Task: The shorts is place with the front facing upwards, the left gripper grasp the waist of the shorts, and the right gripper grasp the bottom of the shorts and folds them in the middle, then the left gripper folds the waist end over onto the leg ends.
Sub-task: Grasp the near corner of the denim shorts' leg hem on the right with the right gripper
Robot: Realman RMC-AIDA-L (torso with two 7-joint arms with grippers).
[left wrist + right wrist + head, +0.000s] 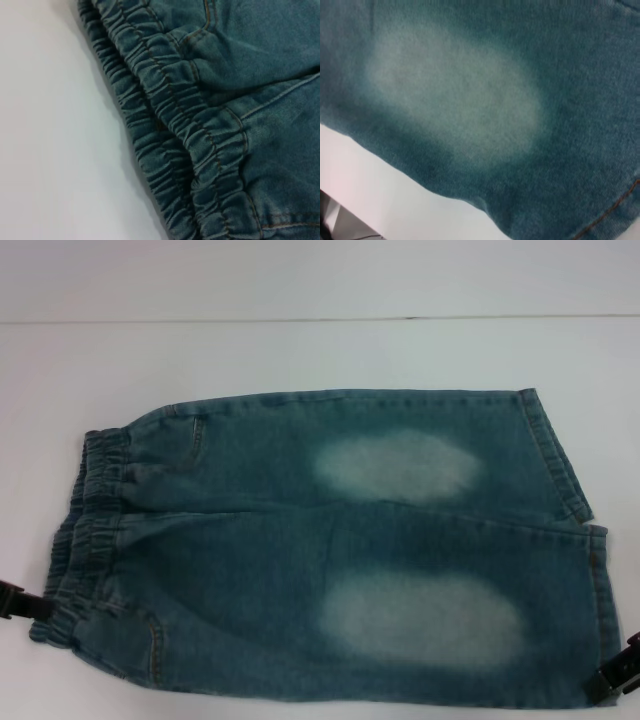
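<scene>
The blue denim shorts (pixel 330 540) lie flat on the white table (pixel 300 350), front up, with two pale faded ovals showing. The puckered waist of the shorts (pixel 85 530) is at the left, and the left wrist view shows the same waist (pixel 175 110) close up. The bottom of the shorts (pixel 575 500), two straight hems side by side, is at the right. My left gripper (pixel 18 600) sits at the near corner of the waist. My right gripper (pixel 620 672) sits at the near leg's hem corner. The right wrist view shows one faded oval (pixel 455 95).
The table's far edge (pixel 320 318) runs across the top of the head view. Its near edge (pixel 350 205) shows in the right wrist view, close to the near leg.
</scene>
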